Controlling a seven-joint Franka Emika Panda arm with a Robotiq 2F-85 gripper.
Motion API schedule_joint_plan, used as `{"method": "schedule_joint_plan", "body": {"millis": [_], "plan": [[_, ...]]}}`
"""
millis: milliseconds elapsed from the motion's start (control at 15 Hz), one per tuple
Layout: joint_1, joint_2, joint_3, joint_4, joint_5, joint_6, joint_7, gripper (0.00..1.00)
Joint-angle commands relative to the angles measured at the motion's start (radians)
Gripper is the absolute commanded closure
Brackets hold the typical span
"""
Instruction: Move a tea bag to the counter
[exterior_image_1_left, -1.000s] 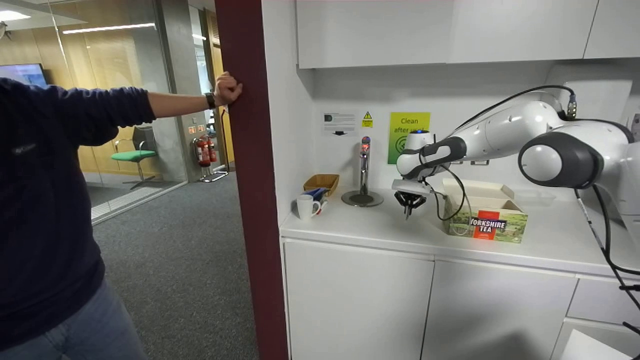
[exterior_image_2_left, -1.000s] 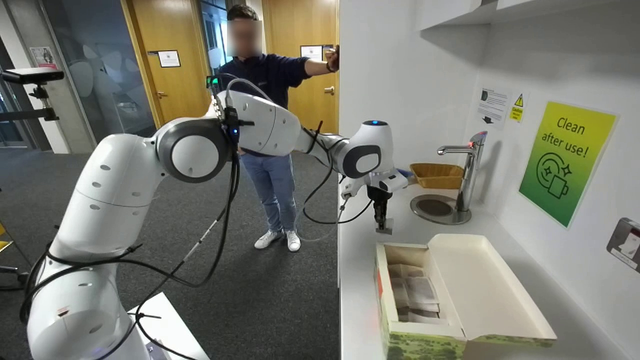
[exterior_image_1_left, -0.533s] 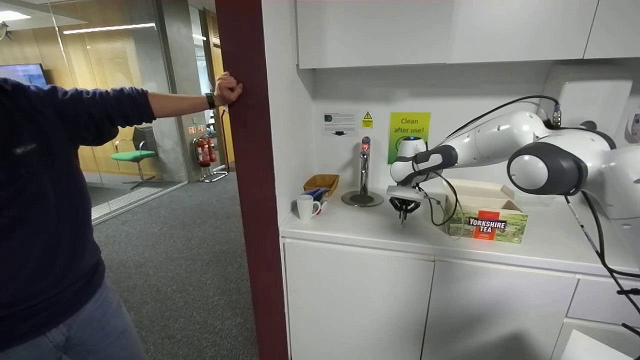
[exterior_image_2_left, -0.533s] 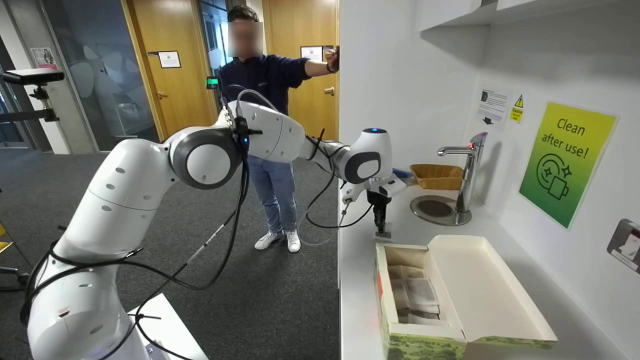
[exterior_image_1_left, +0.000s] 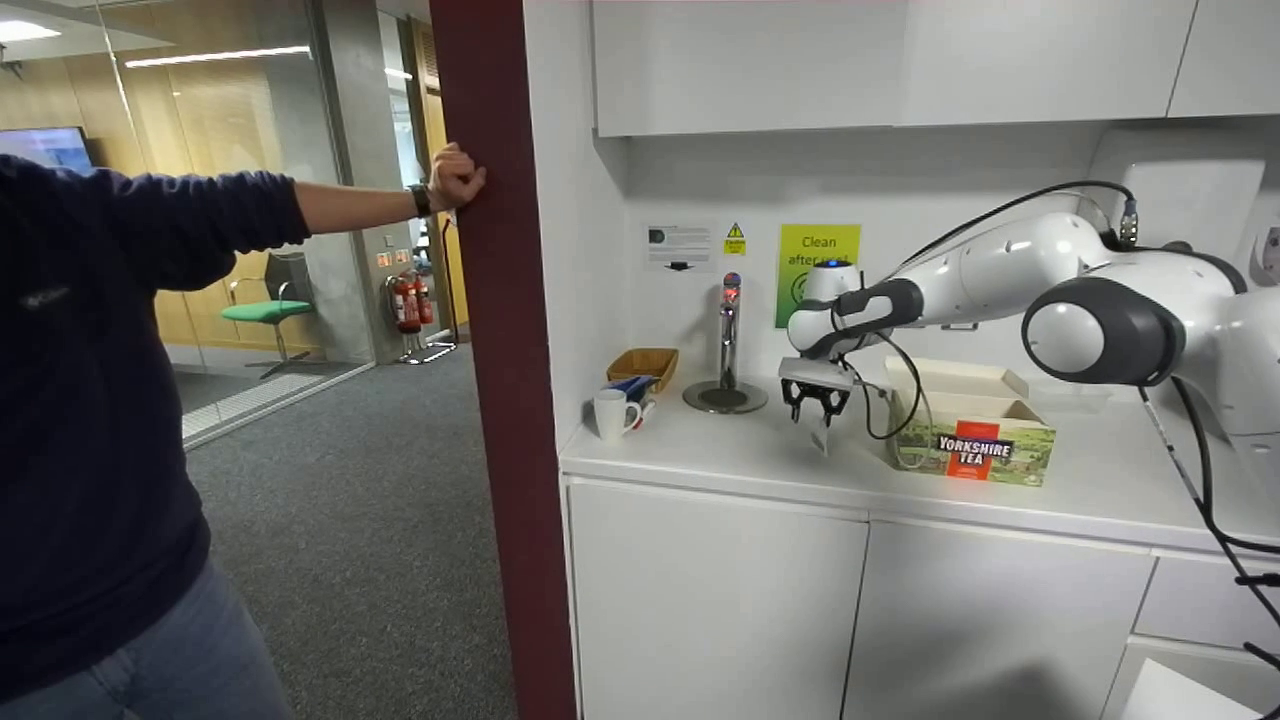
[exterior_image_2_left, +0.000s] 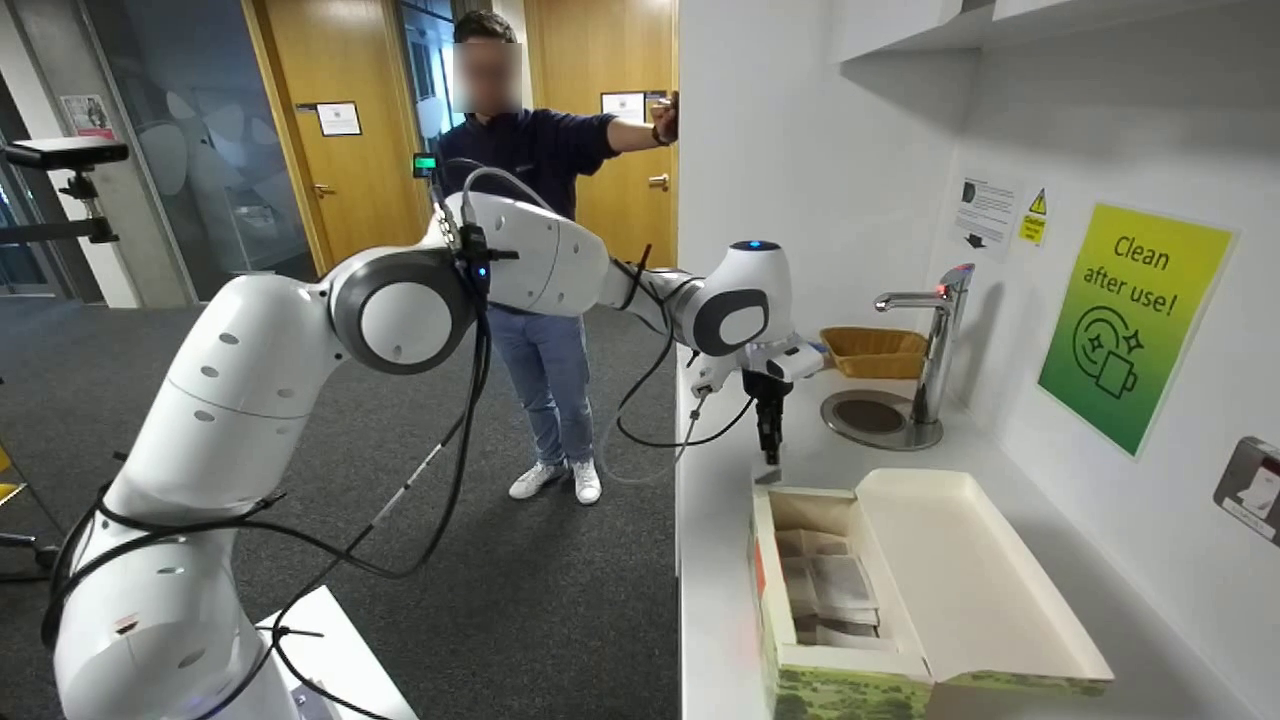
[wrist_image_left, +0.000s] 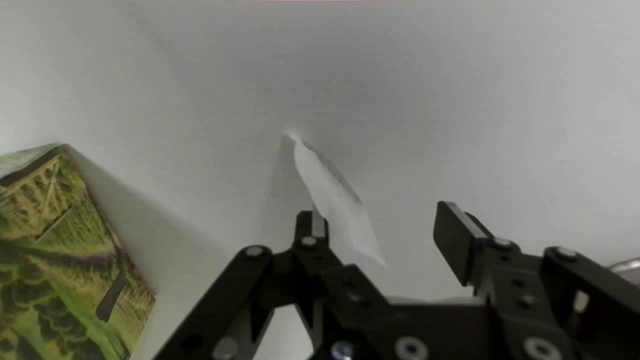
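We see a long white table (exterior_image_1_left: 720, 458) over plain white cabinet doors (exterior_image_1_left: 715, 600), with wall cabinets (exterior_image_1_left: 760, 65) overhead. On it stands the tea box (exterior_image_1_left: 975, 450), printed with green countryside and the words "Yorkshire Tea". In an exterior view, a tall tap (exterior_image_1_left: 729, 345) rises from a round metal plate (exterior_image_1_left: 726, 400) to the left of the tea box, and a yellow-green sign (exterior_image_1_left: 817, 245) hangs behind, between the two. Farther left of the tea box, past a dark red post (exterior_image_1_left: 495, 330), we look out onto grey carpet (exterior_image_1_left: 350, 520), where a person (exterior_image_1_left: 90, 400) stands.

The tea box has its lid (exterior_image_2_left: 990, 590) folded back, and inside we find pale tea bags (exterior_image_2_left: 843, 585). Well to the left of the tea box, a white mug (exterior_image_1_left: 611, 415) stands upright in front of a tan basket (exterior_image_2_left: 880, 360).

The gripper (wrist_image_left: 382, 222) hovers above the table near the tea box, on the tap's side, its jaws standing apart. A single tea bag (wrist_image_left: 325, 190) is tilted below it, close to one jaw; the wrist view is soft here, so we cannot say whether it touches that jaw or the table.
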Motion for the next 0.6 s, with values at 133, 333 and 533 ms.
{"method": "schedule_joint_plan", "body": {"millis": [133,333,533], "plan": [[-0.02,-0.147,0.01,-0.074,0.029,0.029,-0.047,0.0],[-0.019,-0.223,0.016,-0.12,0.034,0.04,-0.072,0.0],[-0.02,-0.297,0.021,-0.179,0.045,0.044,-0.109,0.0]]}}
